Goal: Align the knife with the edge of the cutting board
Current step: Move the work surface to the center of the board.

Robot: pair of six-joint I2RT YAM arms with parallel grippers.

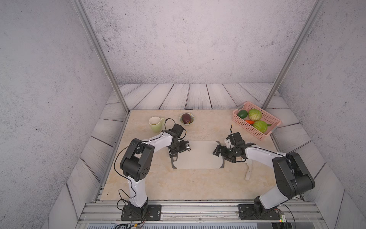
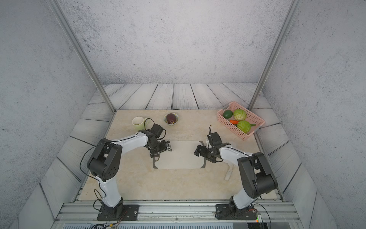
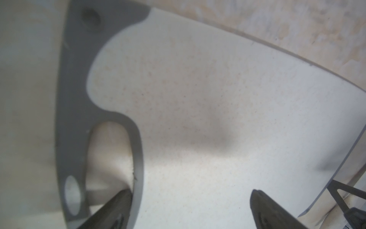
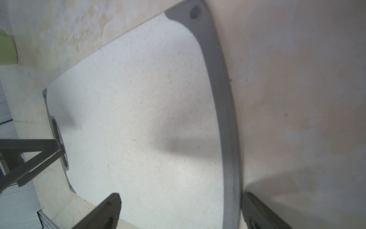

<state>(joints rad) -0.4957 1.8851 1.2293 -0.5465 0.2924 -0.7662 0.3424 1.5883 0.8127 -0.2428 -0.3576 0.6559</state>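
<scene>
- Right wrist view: my right gripper (image 4: 182,196), jaws wide apart, straddles the dark end trim (image 4: 221,89) of the cutting board (image 4: 138,103) and holds nothing.
- Left wrist view: left gripper (image 3: 191,192), jaws spread too, one finger (image 3: 118,206) by the handle slot (image 3: 109,154).
- Both top views: the knife (image 1: 248,172) lies outside my right jaws, off the board. I judge the aligning not yet begun.

A robotics lab cell dressed up as a kitchen, not a real one. The left arm (image 1: 138,156) and right arm (image 1: 287,168) are bolted to an aluminium rail (image 1: 198,210) along the bottom of the frame. Bare metal posts (image 1: 103,59) rise between wall panels (image 1: 39,79) printed like concrete and planks. The marble-look desk (image 1: 188,184) carries kitchen props — a cutting board (image 1: 198,154), a pale green mug (image 1: 156,126), a small bowl (image 1: 180,119), and at the right a pink basket (image 1: 247,126) of vegetables (image 1: 254,114).
</scene>
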